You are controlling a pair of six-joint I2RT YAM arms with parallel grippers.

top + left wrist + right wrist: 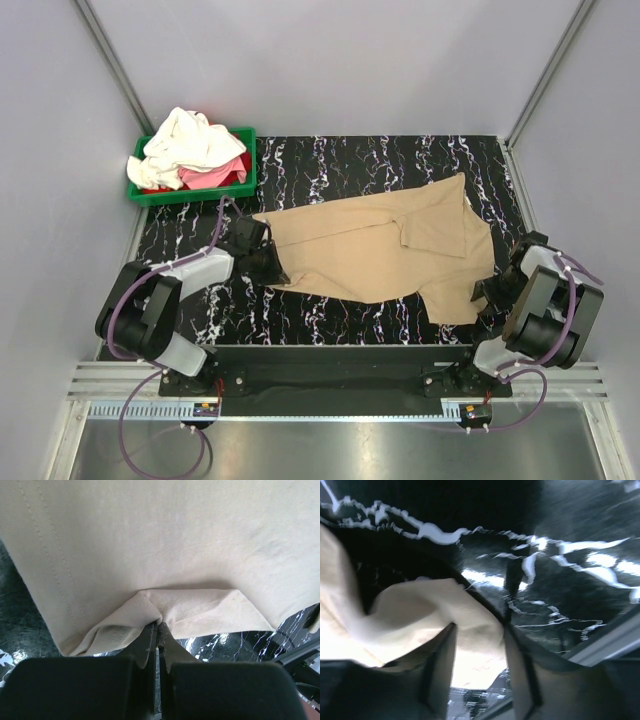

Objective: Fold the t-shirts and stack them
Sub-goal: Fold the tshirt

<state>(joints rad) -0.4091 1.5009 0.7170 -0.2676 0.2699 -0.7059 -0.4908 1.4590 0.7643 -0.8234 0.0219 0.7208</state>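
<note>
Across table point(330, 160), tan t-shirt point(370, 245), hem pointing left

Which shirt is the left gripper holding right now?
The tan t-shirt, spread out on the table; the left gripper is shut on its edge. The white shirt and pink shirt lie bunched in the green bin.

The t-shirt point(380, 250) lies spread across the middle of the table point(330, 160), its length running left to right. Behind it, at the table's far left corner, stands a bin point(192, 193) with a heap of shirts point(190, 145) in it (some hanging over the rim). The left gripper point(262, 262) sits at the t-shirt's left edge, the right gripper point(485, 295) at its near right corner.
</note>
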